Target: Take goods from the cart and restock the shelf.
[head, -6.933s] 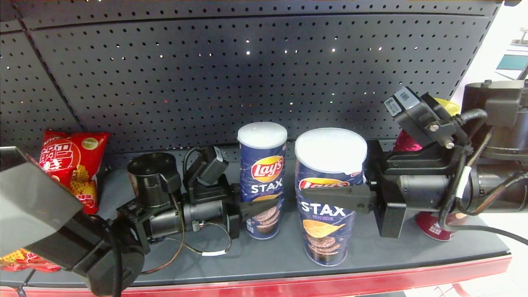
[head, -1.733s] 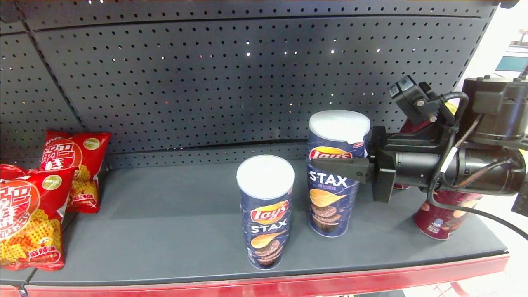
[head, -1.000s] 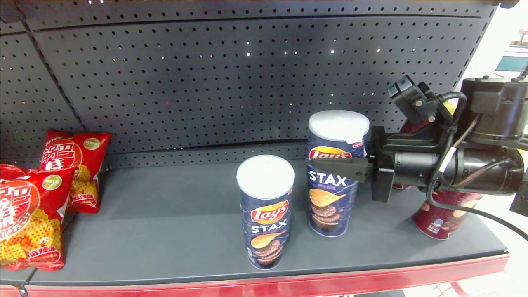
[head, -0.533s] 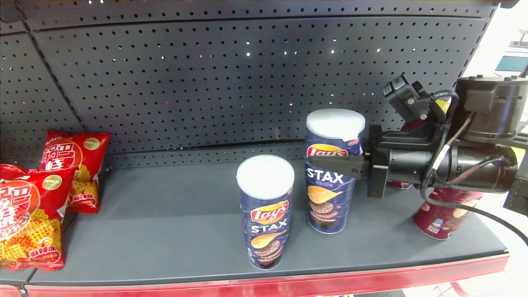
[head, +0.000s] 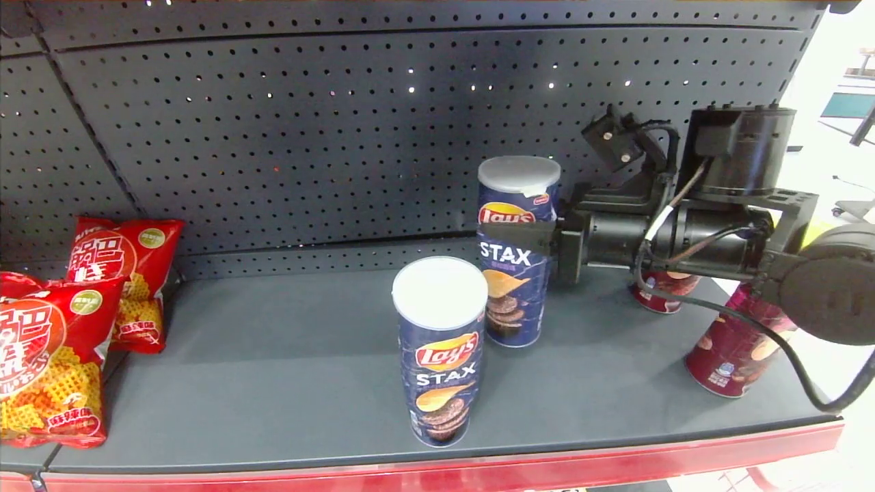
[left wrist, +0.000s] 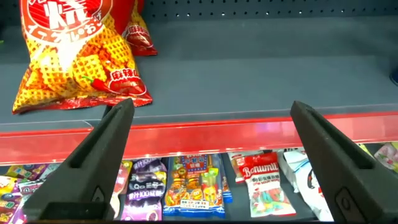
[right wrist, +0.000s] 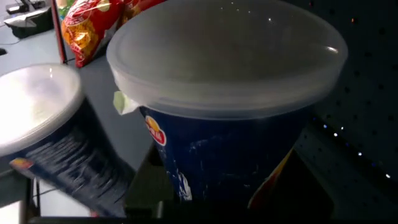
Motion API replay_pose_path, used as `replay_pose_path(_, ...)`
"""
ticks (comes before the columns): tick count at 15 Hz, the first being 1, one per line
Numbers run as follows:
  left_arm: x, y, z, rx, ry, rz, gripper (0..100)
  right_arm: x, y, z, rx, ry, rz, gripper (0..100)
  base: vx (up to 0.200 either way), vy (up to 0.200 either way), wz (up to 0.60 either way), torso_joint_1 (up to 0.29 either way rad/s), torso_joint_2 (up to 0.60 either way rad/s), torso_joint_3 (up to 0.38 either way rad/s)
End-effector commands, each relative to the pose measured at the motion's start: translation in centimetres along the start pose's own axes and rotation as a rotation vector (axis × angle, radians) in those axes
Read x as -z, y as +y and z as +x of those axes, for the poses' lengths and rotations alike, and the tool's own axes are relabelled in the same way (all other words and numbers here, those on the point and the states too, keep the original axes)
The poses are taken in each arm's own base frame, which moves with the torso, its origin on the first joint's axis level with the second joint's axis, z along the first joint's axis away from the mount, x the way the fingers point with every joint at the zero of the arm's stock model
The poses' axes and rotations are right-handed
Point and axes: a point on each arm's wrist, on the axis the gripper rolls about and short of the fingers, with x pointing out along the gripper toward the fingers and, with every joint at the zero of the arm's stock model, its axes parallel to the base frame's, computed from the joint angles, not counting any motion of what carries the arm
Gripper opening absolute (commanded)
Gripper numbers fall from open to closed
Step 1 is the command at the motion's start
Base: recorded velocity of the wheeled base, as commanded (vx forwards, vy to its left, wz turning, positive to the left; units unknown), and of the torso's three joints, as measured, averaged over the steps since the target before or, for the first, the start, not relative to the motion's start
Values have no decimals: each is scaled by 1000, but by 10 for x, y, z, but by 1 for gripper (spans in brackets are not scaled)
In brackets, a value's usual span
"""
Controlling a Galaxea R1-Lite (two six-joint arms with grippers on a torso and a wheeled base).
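Two blue chip cans with white lids are on the grey shelf [head: 273, 369]. One blue can [head: 441, 355] stands free near the front edge. The other blue can [head: 514, 253] is farther back, close to the pegboard wall, with my right gripper [head: 525, 238] shut around its upper body from the right. In the right wrist view that held can [right wrist: 230, 68] is close up, with the free can [right wrist: 43, 112] beside it. My left gripper [left wrist: 211, 155] hangs open and holds nothing, above and in front of the shelf's red front edge [left wrist: 205, 134].
Red snack bags [head: 41, 355] [head: 130, 287] lie at the shelf's left end. Two dark red cans [head: 735, 355] [head: 660, 290] stand at the right, behind and under my right arm. A lower shelf holds candy packets [left wrist: 193, 190]. The shelf's middle left is bare.
My right gripper has carried its blue can left and toward the back wall. The front can has stayed put since my left arm drew back from the shelf.
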Motion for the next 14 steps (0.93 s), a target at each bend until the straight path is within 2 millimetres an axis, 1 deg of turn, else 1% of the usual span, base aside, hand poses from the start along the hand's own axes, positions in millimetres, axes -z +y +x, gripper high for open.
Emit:
replay_pose_path(1,0,0,0,0,0,-1,100,8,-8,23,-16,13,25,0,0,0,0,0,0,0)
replay_pose_path(2,0,0,0,0,0,-1,100,7,-9,30,-24,6,28,0,0,0,0,0,0,0)
replay_pose_path(5,0,0,0,0,0,-1,100,13,-20,54,-35,1,31,0,0,0,0,0,0,0)
replay_pose_path(7,0,0,0,0,0,-1,100,19,-20,70,-56,-5,40,0,0,0,0,0,0,0)
replay_pose_path(8,0,0,0,0,0,-1,100,25,-25,80,-95,-15,43,0,0,0,0,0,0,0)
replay_pose_path(12,0,0,0,-1,0,-1,100,26,-40,103,-219,-62,24,0,0,0,0,0,0,0)
replay_pose_path(13,0,0,0,-1,0,-1,100,29,-42,109,-254,-67,23,0,0,0,0,0,0,0)
replay_pose_path(14,0,0,0,0,0,-1,100,33,-43,110,-293,-64,29,0,0,0,0,0,0,0)
